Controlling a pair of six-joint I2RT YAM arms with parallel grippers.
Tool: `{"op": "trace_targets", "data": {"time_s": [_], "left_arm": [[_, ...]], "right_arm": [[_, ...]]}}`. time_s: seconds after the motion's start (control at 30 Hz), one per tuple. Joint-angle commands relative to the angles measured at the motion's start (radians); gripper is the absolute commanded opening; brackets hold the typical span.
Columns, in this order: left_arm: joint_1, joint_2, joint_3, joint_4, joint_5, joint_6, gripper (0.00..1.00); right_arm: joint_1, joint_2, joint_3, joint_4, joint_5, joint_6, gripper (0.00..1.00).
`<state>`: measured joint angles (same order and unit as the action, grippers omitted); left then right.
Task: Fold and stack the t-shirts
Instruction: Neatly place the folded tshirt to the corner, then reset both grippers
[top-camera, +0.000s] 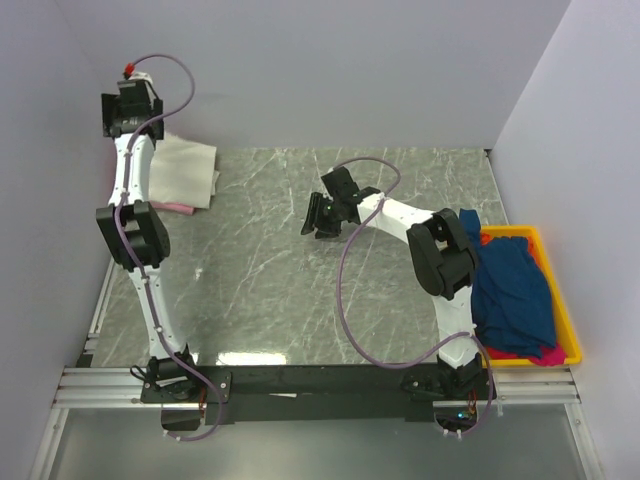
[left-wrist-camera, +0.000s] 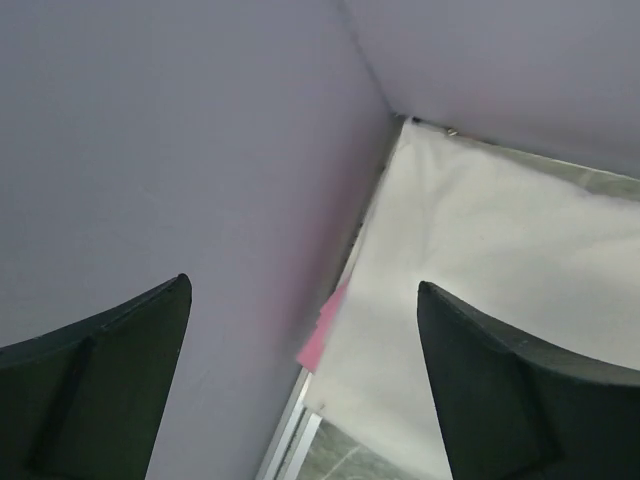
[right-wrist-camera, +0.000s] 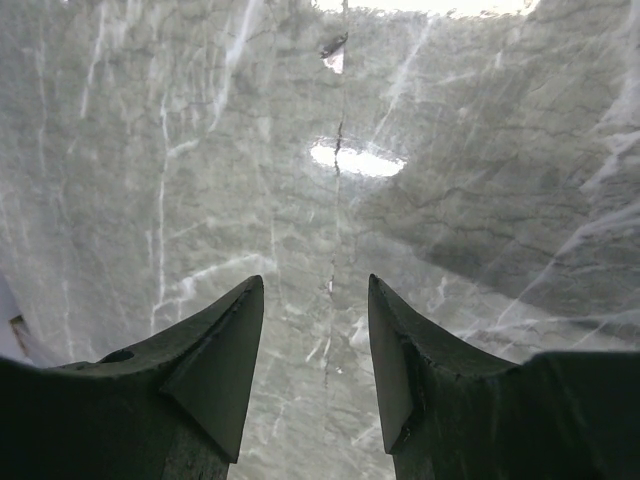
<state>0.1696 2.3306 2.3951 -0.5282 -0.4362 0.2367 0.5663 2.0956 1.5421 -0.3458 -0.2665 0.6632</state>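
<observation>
A folded cream-white t-shirt (top-camera: 183, 168) lies at the table's far left corner on top of a pink t-shirt (top-camera: 178, 207) whose edge sticks out. In the left wrist view the cream shirt (left-wrist-camera: 500, 250) and a pink corner (left-wrist-camera: 322, 335) show below. My left gripper (top-camera: 128, 108) is raised above that stack's left edge, open and empty (left-wrist-camera: 305, 300). My right gripper (top-camera: 318, 217) is open and empty over bare marble at mid-table (right-wrist-camera: 315, 290). Dark blue t-shirts (top-camera: 512, 295) and a magenta one (top-camera: 545, 353) lie in the bin.
The yellow plastic bin (top-camera: 560, 290) stands at the right table edge beside the right arm. Lilac walls close the back and both sides; the left wall (left-wrist-camera: 150, 150) is close to my left gripper. A metal rail (top-camera: 300, 385) runs along the near edge.
</observation>
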Motion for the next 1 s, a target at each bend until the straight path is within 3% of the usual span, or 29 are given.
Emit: {"op": "trace_targets", "data": {"time_s": [0.0, 0.23, 0.47, 0.6, 0.77, 0.8, 0.83, 0.9, 0.97], "left_arm": [[0.018, 0.024, 0.038, 0.065, -0.019, -0.082, 0.99], [-0.001, -0.069, 0.013, 0.094, -0.006, -0.157, 1.00], [-0.056, -0.184, -0.127, 0.125, -0.006, -0.231, 1.00], [-0.100, -0.289, -0.252, 0.131, 0.060, -0.414, 1.00], [-0.165, -0.516, -0.606, 0.253, 0.241, -0.644, 1.00], [-0.207, -0.554, -0.667, 0.281, 0.243, -0.710, 1.00], [-0.358, -0.708, -0.908, 0.384, 0.226, -0.781, 0.99], [-0.404, -0.785, -0.966, 0.417, 0.214, -0.810, 1.00], [-0.537, -0.839, -1.095, 0.432, 0.169, -0.833, 0.99]], "right_arm": [[0.010, -0.038, 0.013, -0.010, 0.058, -0.028, 0.53], [0.015, -0.106, -0.036, 0.005, 0.076, -0.037, 0.54], [0.015, -0.180, -0.091, 0.027, 0.108, -0.042, 0.54], [0.015, -0.245, -0.100, 0.025, 0.150, -0.060, 0.54], [0.009, -0.344, -0.128, 0.021, 0.203, -0.073, 0.54], [0.007, -0.389, -0.152, 0.024, 0.211, -0.076, 0.54], [0.004, -0.470, -0.195, 0.021, 0.252, -0.080, 0.55], [0.003, -0.526, -0.223, 0.016, 0.265, -0.085, 0.55], [0.001, -0.616, -0.273, 0.001, 0.311, -0.091, 0.55]]}}
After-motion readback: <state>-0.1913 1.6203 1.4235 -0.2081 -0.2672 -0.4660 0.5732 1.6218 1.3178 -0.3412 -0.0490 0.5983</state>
